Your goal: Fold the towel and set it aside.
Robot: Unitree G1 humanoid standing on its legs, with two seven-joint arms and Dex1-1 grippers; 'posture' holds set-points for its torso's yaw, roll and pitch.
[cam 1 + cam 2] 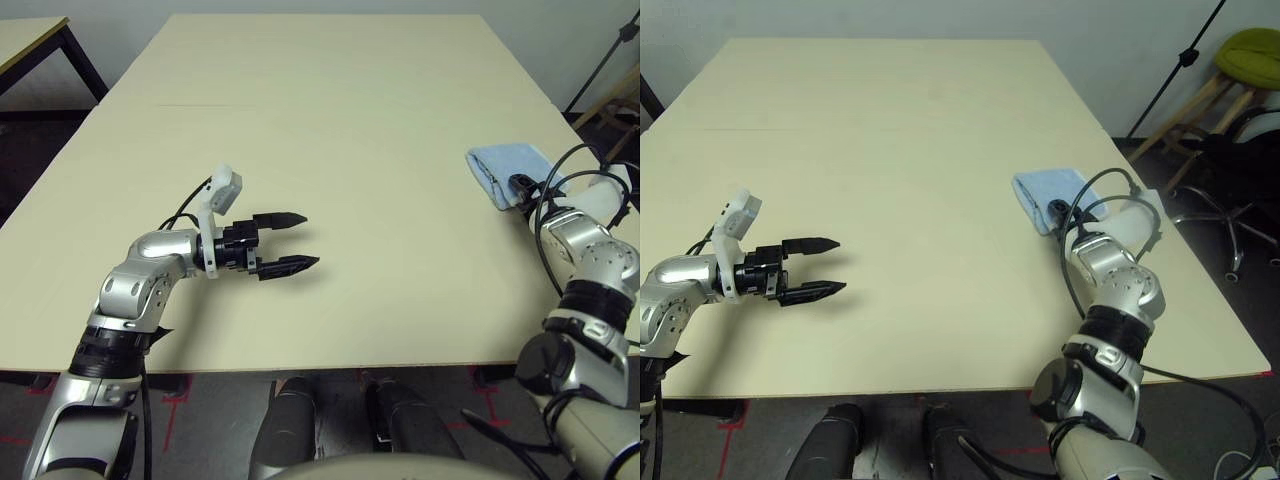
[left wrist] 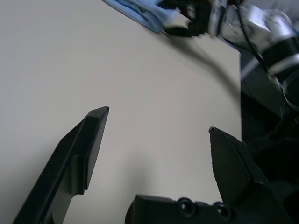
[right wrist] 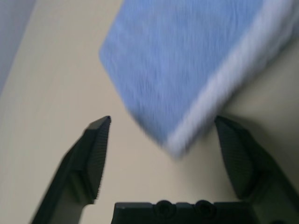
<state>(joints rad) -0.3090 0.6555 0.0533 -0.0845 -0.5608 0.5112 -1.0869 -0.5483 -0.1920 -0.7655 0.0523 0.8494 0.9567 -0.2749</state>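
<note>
One towel (image 3: 182, 51) corner lies between open jaws — the right gripper's (image 3: 163, 118).

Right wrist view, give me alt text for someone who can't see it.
A light blue terry towel with a white edge lies on a pale cream tabletop, one corner pointing between the two open black fingers of the right gripper.
</note>
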